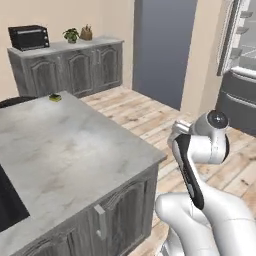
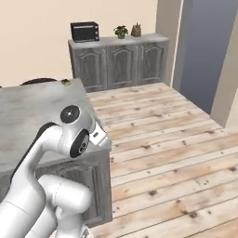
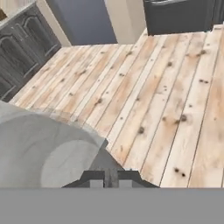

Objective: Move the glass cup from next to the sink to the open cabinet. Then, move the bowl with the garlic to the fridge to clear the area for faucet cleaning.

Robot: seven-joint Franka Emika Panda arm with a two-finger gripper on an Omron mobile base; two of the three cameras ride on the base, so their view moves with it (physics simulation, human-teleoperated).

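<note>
In the hand view my gripper is shut on the rim of the bowl, a wide pale grey-white round shape that spreads left from the fingertips, above the wooden floor. I cannot make out the garlic inside it. The fridge stands open at the far right, with white shelves above its grey drawers. A corner of the black sink shows at the left edge of the marble counter. The glass cup, cabinet and faucet are out of view.
The arm is folded beside the island counter's corner. Open wooden floor lies between the island and the fridge. Grey base cabinets with a black toaster oven and plants line the back wall. A small yellow-green item sits on the counter's far edge.
</note>
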